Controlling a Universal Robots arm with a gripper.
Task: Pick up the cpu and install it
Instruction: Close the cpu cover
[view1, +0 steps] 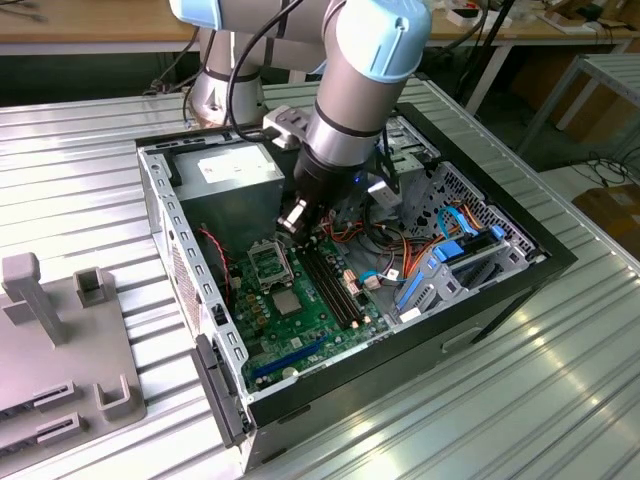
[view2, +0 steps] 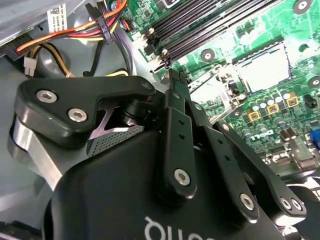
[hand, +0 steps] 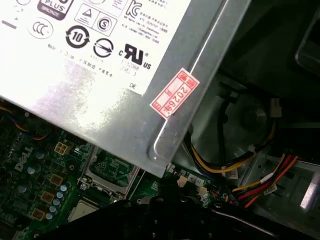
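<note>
My gripper (view1: 293, 217) hangs inside the open computer case (view1: 190, 290), just above and beside the silver square socket frame (view1: 268, 262) on the green motherboard. In the second wrist view the gripper (view2: 171, 75) has its fingers drawn together, pointing at the board's edge near the socket (view2: 263, 65). The socket's metal plate stands swung open. The cpu is in the socket, not between the fingers. A pale bit shows at the gripper's tip in the exterior view. The socket (hand: 107, 172) also peeks out below the power supply.
The silver power supply (view1: 235, 175) stands close beside the arm. Memory slots (view1: 330, 280) and bundled cables (view1: 390, 250) lie toward the exterior view's right, with blue drive parts (view1: 450, 260) beyond. The small grey cpu (view1: 287, 300) sits in the socket. A grey fixture (view1: 60, 340) lies outside the case.
</note>
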